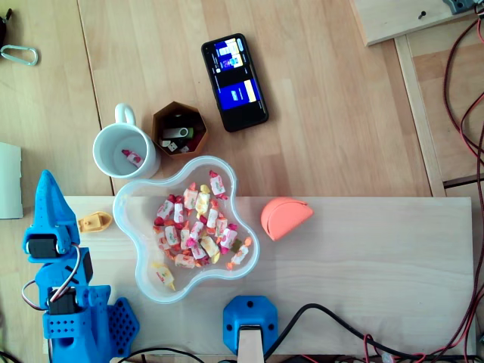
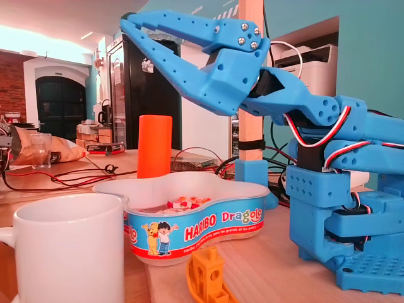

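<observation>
My blue gripper [image 1: 48, 180] is at the left edge of the light board, shut with nothing in it. In the fixed view the gripper [image 2: 129, 26] is raised high, its tip pointing out. Closest to it on the board is a small orange toy boat [image 1: 94, 222] [image 2: 205, 278]. Beside the boat stands a clear flower-shaped Haribo tub [image 1: 125, 219] [image 2: 202, 224] with several wrapped candies [image 1: 193, 223]. A white mug [image 1: 125, 150] [image 2: 63, 246] behind the tub holds one candy [image 1: 133, 157].
A brown hexagonal box [image 1: 179, 128] with USB sticks stands next to the mug. A phone [image 1: 234, 82] lies farther back. An orange half-round block [image 1: 285, 217] [image 2: 154, 146] stands right of the tub. A blue mount with a wooden post [image 1: 249, 324] [image 2: 252, 177] sits at the board's front edge, with cables around it.
</observation>
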Controlling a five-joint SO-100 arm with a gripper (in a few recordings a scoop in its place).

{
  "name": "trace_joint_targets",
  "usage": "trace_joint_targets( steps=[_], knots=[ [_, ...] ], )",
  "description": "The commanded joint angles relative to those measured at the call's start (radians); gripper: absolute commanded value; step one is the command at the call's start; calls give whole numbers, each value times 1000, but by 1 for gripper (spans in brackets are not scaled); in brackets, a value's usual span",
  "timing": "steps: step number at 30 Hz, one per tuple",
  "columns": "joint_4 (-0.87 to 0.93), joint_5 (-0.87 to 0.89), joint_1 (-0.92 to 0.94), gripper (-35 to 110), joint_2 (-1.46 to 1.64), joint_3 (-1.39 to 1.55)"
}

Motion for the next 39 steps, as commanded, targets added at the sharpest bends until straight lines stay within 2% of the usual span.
trace_joint_targets(
  steps=[1, 18, 24, 30, 35, 39],
  knots=[
    [100, -3, -6, -3, 51, -130],
    [101, -3, -8, -3, 51, -118],
    [138, 8, -15, -3, 35, -218],
    [462, 156, 2, -3, -239, -594],
    [891, 268, 5, -3, -497, -1025],
    [1218, 336, 87, -3, -546, -1221]
  ],
)
